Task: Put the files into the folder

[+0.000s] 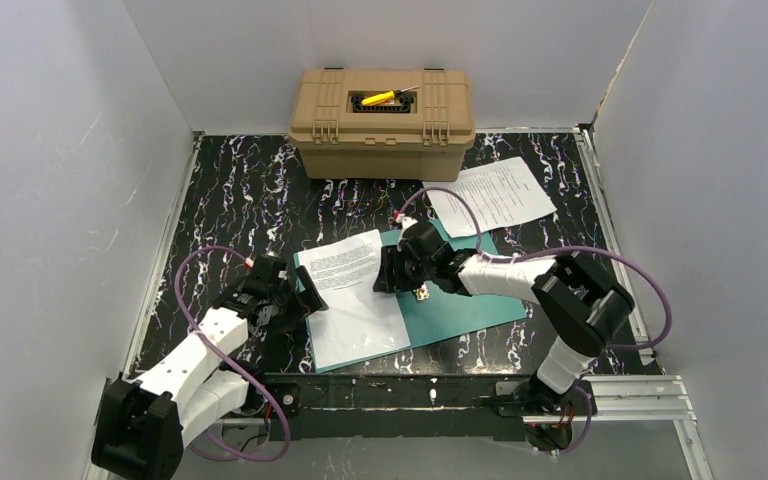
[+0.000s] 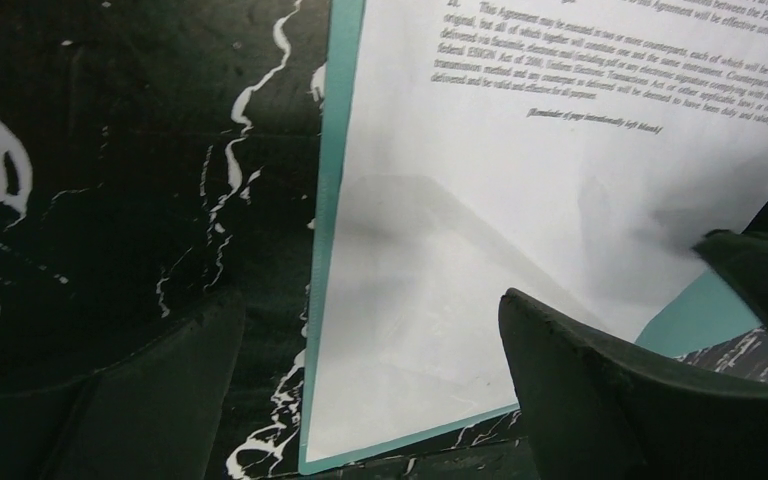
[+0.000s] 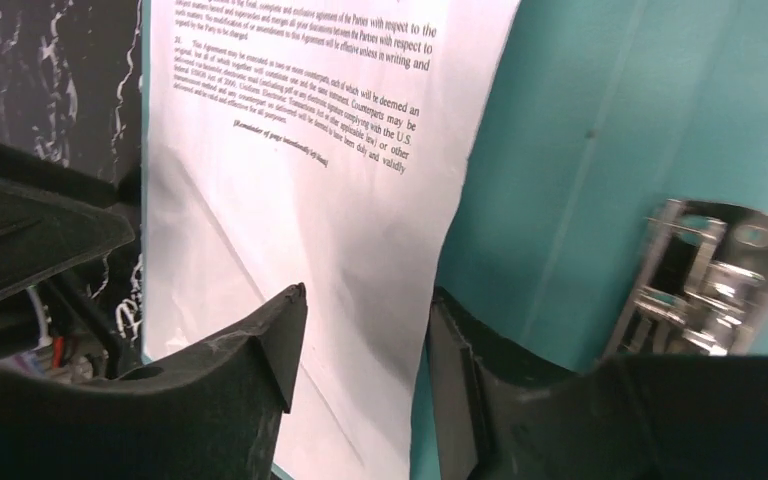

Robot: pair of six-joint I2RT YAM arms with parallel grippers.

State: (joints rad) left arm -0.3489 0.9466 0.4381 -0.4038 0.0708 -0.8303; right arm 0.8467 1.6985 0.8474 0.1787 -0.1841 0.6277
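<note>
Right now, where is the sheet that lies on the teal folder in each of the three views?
Top external: the sheet lies just left of centre, rather low.
Left wrist: the sheet fills the centre and upper right.
Right wrist: the sheet runs down the left-centre, text at top.
Shared landmark: the teal folder under it.

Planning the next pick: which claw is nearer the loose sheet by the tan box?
Right. The right claw sits over the middle of the folder, just short of that sheet; the left claw is at its left edge, farther away.
</note>
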